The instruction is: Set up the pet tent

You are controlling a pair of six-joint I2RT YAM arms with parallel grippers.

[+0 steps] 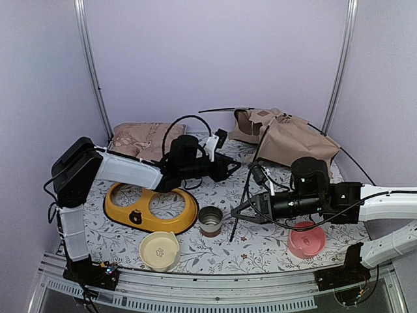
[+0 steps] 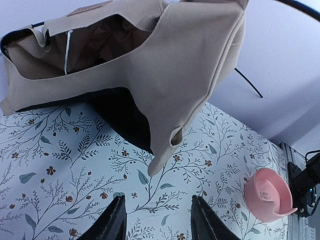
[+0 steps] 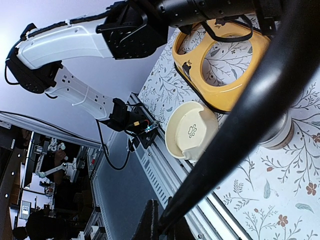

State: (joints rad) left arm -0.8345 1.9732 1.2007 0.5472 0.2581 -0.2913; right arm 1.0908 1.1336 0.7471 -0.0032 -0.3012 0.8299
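the pet tent [image 1: 290, 140] lay collapsed at the far right of the worktop [image 1: 257, 251], a slumped heap of tan fabric with thin black rods arcing out of it. the left gripper [image 2: 159, 212] hovered low over the floral cloth, pointed at the heap's near flap. its jaws were parted a moderate way, with nothing between them. the right gripper [image 1: 240, 210] had its jaws closed tight on a black pole [image 3: 250, 107] that slanted from the cloth up toward the fabric. whether the pole's upper end was seated in the tent could not be told.

assessment: the fabric would likely be light and limp, with no shape of its own, and apt to slide on the cloth — the hemmed edge or the small corner loop in the left wrist view looked the soundest hold. the poles appeared thin, springy and smooth, apt to twist or slip in a pinch grip — a hold near an end, close to the fabric, should give better control.
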